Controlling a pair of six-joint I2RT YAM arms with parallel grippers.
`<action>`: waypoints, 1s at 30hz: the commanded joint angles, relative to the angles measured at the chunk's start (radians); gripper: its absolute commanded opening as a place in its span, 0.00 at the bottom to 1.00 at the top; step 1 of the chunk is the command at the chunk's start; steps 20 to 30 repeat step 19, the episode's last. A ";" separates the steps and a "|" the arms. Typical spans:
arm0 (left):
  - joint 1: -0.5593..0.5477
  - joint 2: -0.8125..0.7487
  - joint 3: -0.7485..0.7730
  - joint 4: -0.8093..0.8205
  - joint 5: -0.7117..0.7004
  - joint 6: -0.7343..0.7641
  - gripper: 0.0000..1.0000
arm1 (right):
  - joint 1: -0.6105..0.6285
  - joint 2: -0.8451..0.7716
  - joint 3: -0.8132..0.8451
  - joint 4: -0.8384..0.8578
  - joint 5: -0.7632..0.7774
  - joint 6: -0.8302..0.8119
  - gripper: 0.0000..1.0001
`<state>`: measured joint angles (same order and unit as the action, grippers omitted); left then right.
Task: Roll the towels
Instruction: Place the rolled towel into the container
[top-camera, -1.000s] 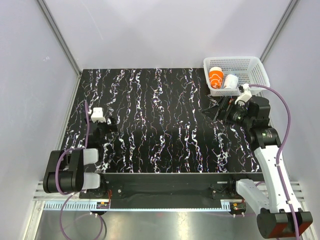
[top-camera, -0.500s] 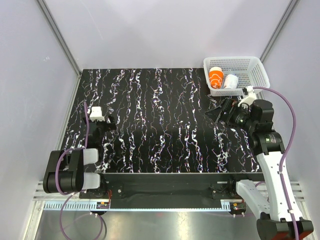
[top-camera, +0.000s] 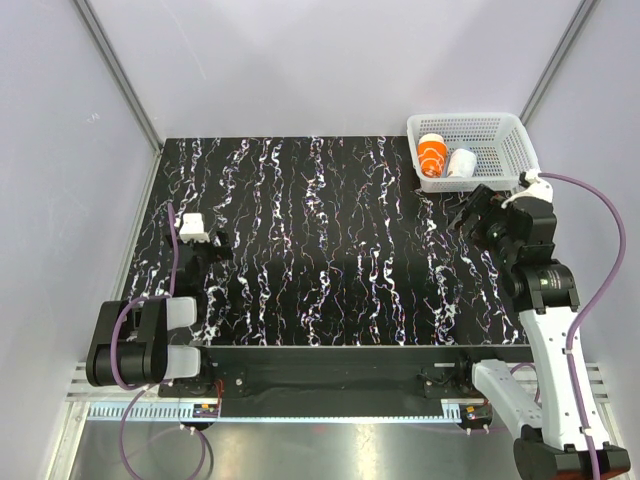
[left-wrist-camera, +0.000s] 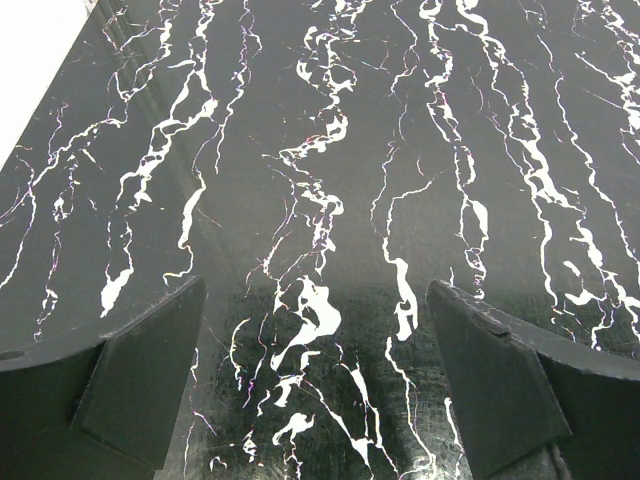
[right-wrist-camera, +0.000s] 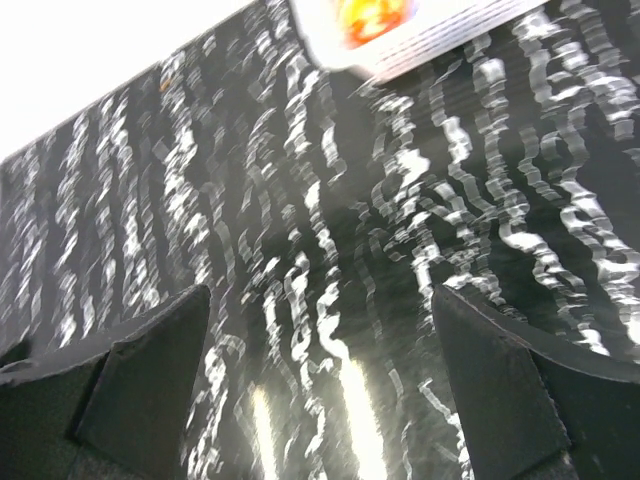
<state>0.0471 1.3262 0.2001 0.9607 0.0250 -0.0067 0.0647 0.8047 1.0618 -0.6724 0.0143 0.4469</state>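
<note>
As your right pincer (right-wrist-camera: 320, 300) swings over toward the basket (top-camera: 500, 125), both towels lie inside it.
You have it wide open and empty, now just short of the basket's near wall; your left pincer (left-wrist-camera: 315, 290) hangs open over the table (top-camera: 300, 220), well apart. The orange towel (top-camera: 432, 152) and blue-grey towel (top-camera: 461, 161) sit side by side, seemingly rolled already, so little looks left to do.

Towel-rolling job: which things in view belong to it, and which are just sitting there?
Job:
- orange towel, in the basket
- blue-grey towel, beside it in the basket
- left gripper, open, empty
- right gripper, open, empty

Just there:
- white mesh basket
- black marbled table
</note>
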 joint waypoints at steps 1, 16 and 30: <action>-0.004 -0.002 0.010 0.101 -0.011 0.019 0.99 | 0.006 -0.025 -0.018 0.037 0.205 0.007 1.00; -0.003 -0.004 0.010 0.101 -0.013 0.019 0.99 | 0.004 0.181 -0.108 0.221 0.351 -0.086 1.00; -0.003 -0.002 0.010 0.101 -0.013 0.019 0.99 | 0.004 0.191 -0.123 0.270 0.339 -0.085 1.00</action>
